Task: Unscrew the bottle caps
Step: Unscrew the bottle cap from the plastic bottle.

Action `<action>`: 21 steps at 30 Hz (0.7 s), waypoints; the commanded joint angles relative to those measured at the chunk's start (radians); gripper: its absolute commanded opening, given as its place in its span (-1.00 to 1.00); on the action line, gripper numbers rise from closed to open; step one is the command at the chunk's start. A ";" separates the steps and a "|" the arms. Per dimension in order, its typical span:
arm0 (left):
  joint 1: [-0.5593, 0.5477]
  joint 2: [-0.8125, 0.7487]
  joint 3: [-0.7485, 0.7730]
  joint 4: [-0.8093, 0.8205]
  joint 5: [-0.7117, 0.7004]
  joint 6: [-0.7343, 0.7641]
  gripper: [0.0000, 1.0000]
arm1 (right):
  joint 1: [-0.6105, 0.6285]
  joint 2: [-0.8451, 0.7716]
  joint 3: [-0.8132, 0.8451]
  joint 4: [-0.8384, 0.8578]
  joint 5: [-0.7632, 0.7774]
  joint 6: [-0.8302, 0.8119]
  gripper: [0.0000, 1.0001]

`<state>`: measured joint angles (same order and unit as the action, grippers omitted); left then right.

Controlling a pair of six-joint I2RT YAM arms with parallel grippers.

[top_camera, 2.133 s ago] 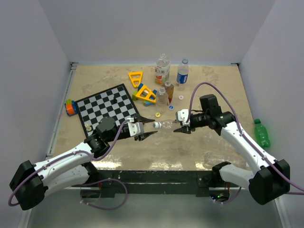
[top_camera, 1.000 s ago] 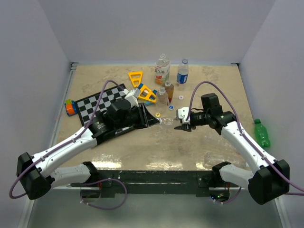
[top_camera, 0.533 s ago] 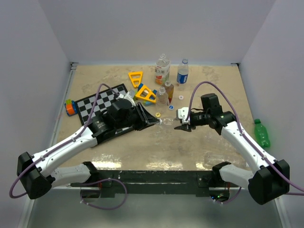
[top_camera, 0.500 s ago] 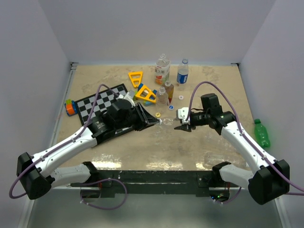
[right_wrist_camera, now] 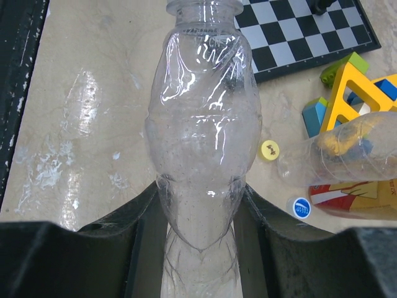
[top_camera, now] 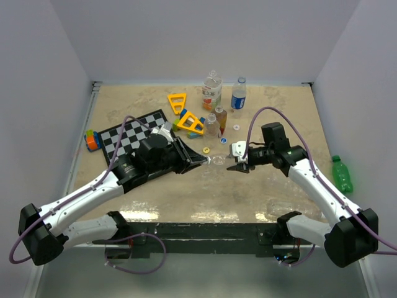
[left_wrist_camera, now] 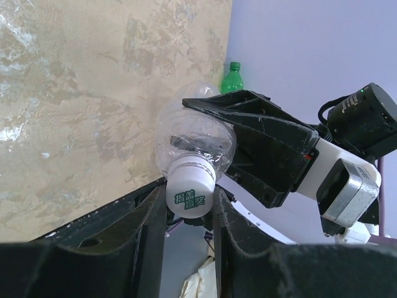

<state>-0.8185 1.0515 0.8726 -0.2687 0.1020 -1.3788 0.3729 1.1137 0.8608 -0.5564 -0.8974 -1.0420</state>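
Two arms share one clear bottle

In the middle of the top view, above the tabletop (top_camera: 205, 192), the left fingers (left_wrist_camera: 149, 236) pinch the white cap (left_wrist_camera: 191, 192) and the right fingers (right_wrist_camera: 133, 248) squeeze the clear bottle (right_wrist_camera: 205, 143) (it looks dented). The soft bottle might twist along, so the cap stays on, or the cap might slip. More bottles (top_camera: 212, 90) stand farther up.

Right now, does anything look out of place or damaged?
Two things. The green bottle sits past the table's right edge, off the work surface. The clear bottle, held in mid-air, looks dented and crumpled; the right fingers clamp its body and the left fingers pinch its cap.
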 commanded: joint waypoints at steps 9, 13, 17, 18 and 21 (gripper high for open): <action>0.036 -0.038 0.059 -0.024 -0.128 0.121 -1.00 | 0.004 -0.005 0.000 -0.031 -0.032 -0.021 -0.73; 0.058 -0.028 0.046 0.006 -0.046 0.094 -1.00 | 0.004 -0.008 -0.005 -0.030 -0.023 -0.023 -0.74; 0.099 -0.045 0.028 0.022 0.005 0.028 -1.00 | 0.004 -0.032 -0.012 -0.022 -0.014 -0.026 -0.74; 0.111 -0.053 0.026 0.022 0.010 0.017 -1.00 | 0.006 -0.043 -0.016 -0.017 -0.012 -0.026 -0.74; 0.140 -0.051 0.013 0.019 0.042 -0.002 -1.00 | 0.011 -0.075 -0.020 -0.004 0.011 -0.035 -0.75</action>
<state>-0.7540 1.0317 0.8795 -0.2867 0.1791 -1.3411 0.3809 1.1019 0.8597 -0.5106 -0.9054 -1.0412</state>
